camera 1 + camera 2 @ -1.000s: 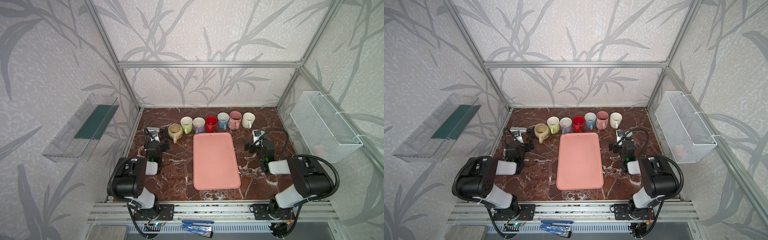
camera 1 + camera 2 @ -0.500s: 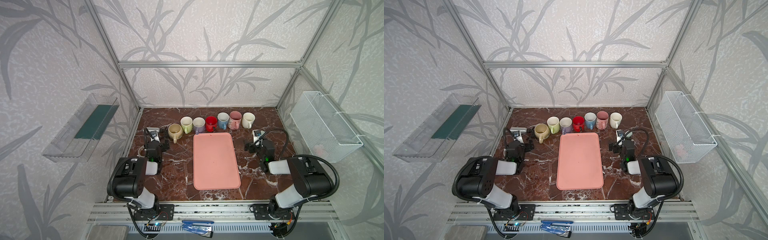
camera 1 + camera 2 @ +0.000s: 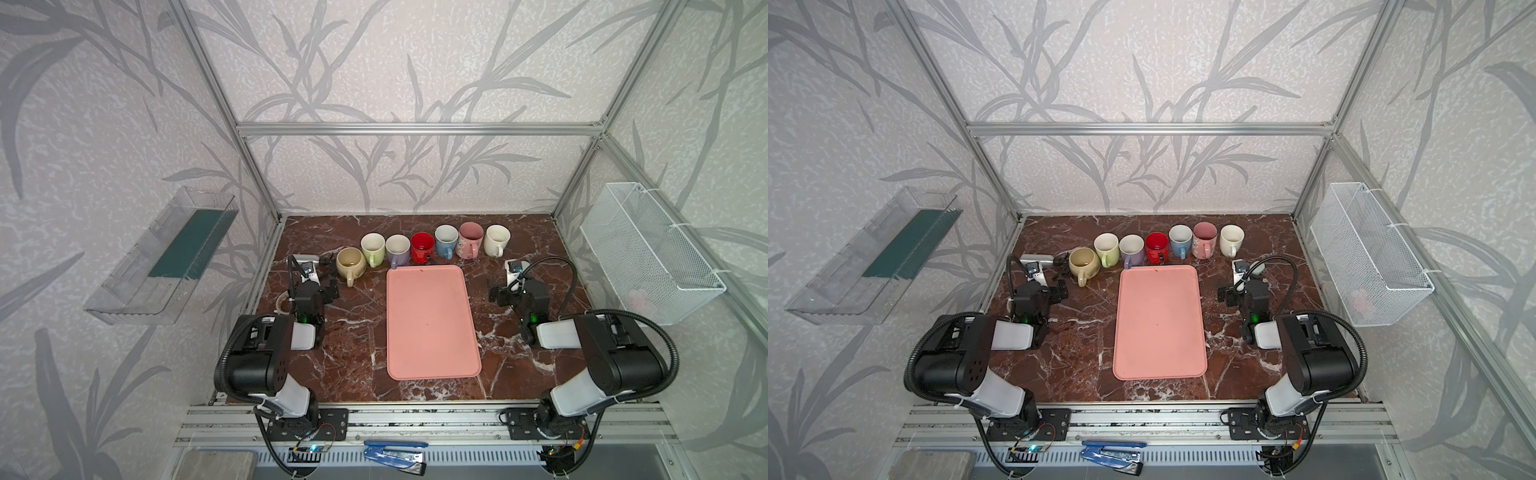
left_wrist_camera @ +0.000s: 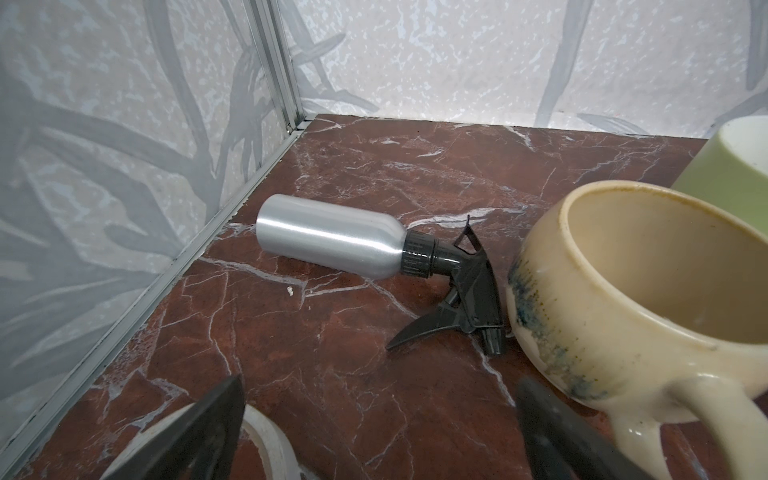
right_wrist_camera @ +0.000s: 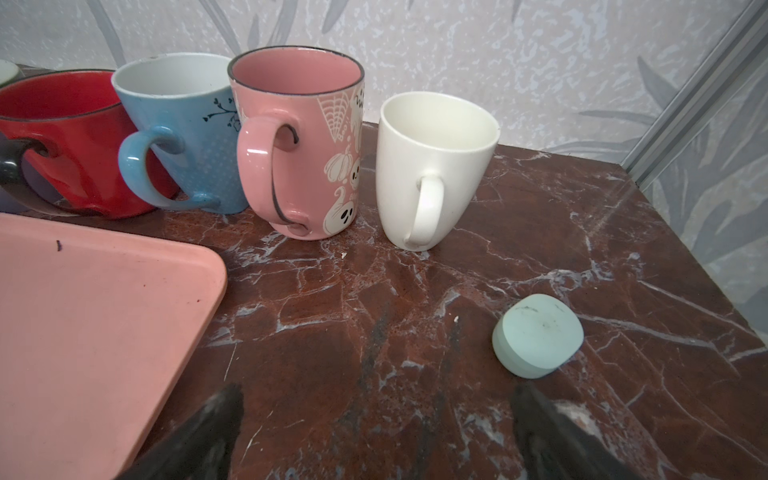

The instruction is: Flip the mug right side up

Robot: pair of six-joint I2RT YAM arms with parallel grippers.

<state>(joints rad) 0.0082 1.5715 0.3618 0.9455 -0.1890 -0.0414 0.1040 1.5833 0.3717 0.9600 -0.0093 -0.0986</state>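
I've got a pink tray (image 3: 432,324) flat mid-bench (image 3: 353,332). Left of the tray there's a silver spray bottle (image 4: 332,241) on its side with a black trigger head, and a white tape roll (image 4: 274,440) near it. Right of the tray is a pale teal puck (image 5: 538,334). Far left of the tray there's a clear wall bin (image 3: 166,257), far right a white wire basket (image 3: 648,253).

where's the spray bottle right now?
In the left wrist view, the spray bottle lies on its side near the left wall, its trigger head next to the beige mug.

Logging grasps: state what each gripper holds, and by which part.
Nothing is held: the left gripper and the right gripper both stand open and empty.
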